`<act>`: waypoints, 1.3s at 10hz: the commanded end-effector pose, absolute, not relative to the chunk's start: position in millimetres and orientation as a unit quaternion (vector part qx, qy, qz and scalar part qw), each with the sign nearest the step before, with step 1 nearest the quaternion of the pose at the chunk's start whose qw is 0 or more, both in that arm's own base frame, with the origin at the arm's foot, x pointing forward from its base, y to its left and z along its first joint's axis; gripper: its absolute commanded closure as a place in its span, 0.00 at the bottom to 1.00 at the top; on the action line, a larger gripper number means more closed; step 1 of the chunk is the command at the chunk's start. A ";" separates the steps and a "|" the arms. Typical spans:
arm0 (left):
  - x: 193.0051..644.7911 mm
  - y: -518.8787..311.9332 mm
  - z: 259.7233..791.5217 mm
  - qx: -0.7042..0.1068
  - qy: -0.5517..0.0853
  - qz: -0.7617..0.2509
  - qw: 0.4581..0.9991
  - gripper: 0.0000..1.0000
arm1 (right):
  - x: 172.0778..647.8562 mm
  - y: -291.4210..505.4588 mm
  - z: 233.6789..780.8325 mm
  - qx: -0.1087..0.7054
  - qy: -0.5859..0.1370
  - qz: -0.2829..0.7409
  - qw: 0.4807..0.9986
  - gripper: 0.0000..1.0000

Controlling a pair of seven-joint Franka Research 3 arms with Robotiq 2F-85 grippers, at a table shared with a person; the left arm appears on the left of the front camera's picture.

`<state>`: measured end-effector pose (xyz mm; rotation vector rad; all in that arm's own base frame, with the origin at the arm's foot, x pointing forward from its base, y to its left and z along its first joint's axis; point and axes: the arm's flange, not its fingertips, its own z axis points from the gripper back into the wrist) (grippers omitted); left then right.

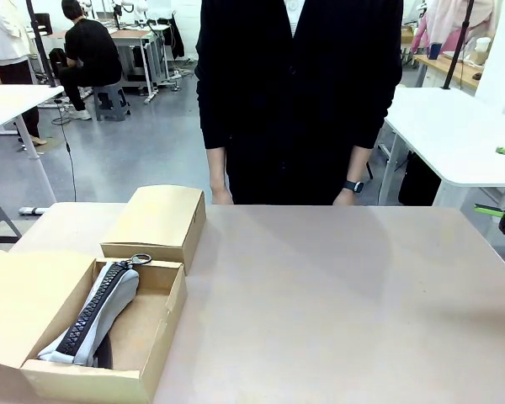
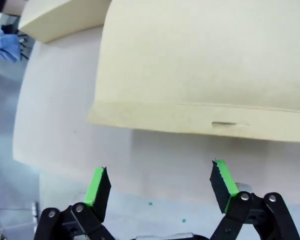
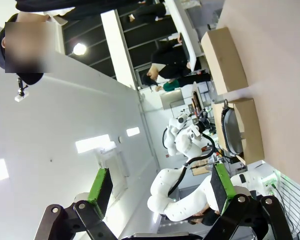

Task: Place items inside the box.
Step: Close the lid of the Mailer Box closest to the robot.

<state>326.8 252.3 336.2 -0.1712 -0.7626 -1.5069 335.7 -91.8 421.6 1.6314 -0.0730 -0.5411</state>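
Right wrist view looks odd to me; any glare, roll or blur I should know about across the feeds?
Right wrist view: rolled sideways, ceiling lights flare white, box sharp. Left wrist view: close lid soft, pale. Front view: even light, a soft shadow on the table.

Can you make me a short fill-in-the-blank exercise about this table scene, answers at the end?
1. The grey zip case lies inside the open ____ box.
2. The box's lid sits on the table, on the side of the box nearer the ____.
3. The left gripper has its jaws ____.
4. The right gripper holds ____.

Answers: cardboard; person; open; nothing
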 end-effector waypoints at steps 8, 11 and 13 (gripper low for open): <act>329.1 213.7 311.9 -0.225 -0.457 -0.627 0.589 0.00 | 332.7 -93.2 425.9 0.719 -0.025 -0.239 0.652 0.00; 320.2 217.4 332.6 -0.219 -0.490 -0.617 0.575 0.00 | 332.7 -93.2 425.9 0.719 -0.025 -0.239 0.652 0.00; 308.7 214.4 355.8 -0.208 -0.522 -0.615 0.553 0.00 | 332.7 -93.2 425.9 0.719 -0.025 -0.239 0.652 0.00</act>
